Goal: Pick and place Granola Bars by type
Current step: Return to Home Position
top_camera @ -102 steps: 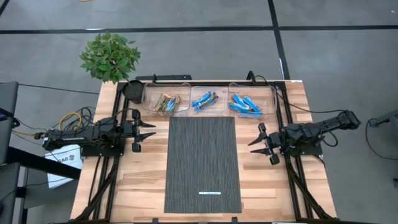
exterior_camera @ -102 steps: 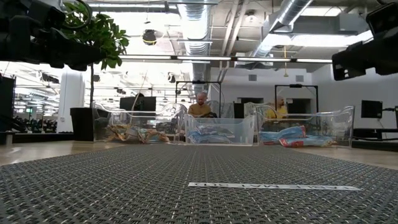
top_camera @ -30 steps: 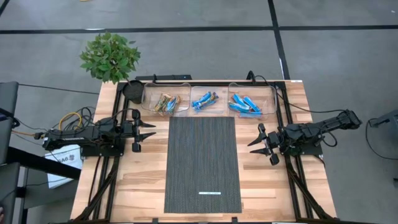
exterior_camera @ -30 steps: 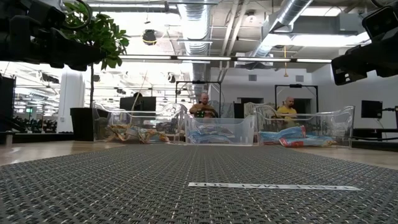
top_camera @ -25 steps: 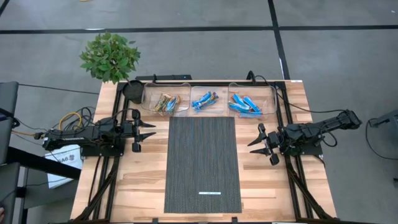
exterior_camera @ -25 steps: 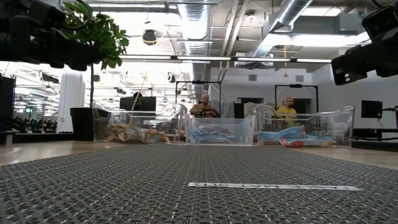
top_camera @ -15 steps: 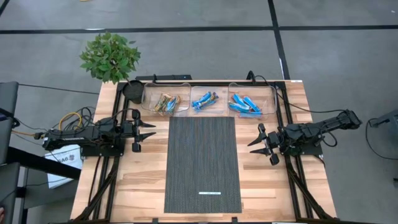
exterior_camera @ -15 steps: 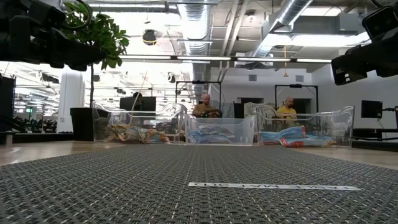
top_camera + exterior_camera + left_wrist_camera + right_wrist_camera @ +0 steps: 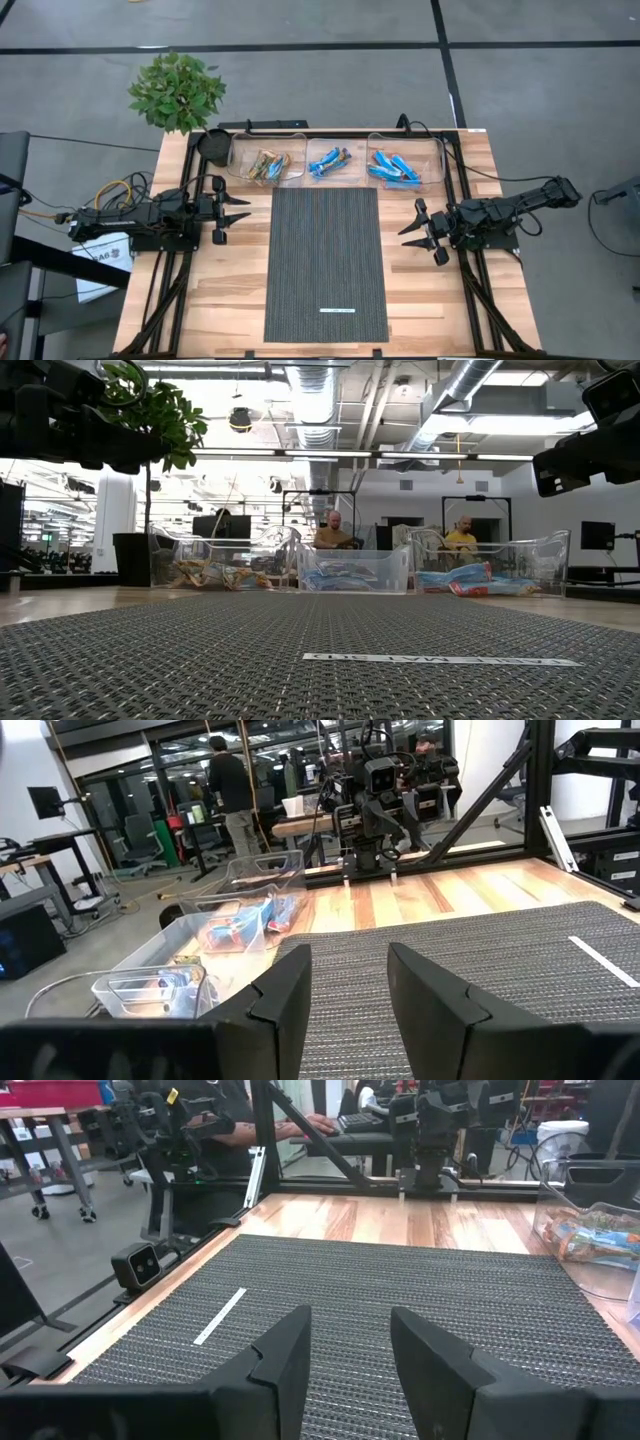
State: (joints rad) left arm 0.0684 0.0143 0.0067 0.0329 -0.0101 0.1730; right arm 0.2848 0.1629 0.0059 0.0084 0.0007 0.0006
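The granola bars lie sorted in three clear bins along the table's far edge. Tan-and-blue bars fill the left bin, blue-and-orange bars the middle one and bright blue bars the right one. My left gripper hovers level and open at the left of the dark woven mat, nothing between its fingers. My right gripper hovers open at the mat's right side, also with nothing between its fingers. Both stand on the near side of the bins, apart from them.
A thin white strip lies on the mat near the table's front edge. A black pot and a green plant stand at the far left corner. Black frame rails run along the table's sides. People sit in the room beyond.
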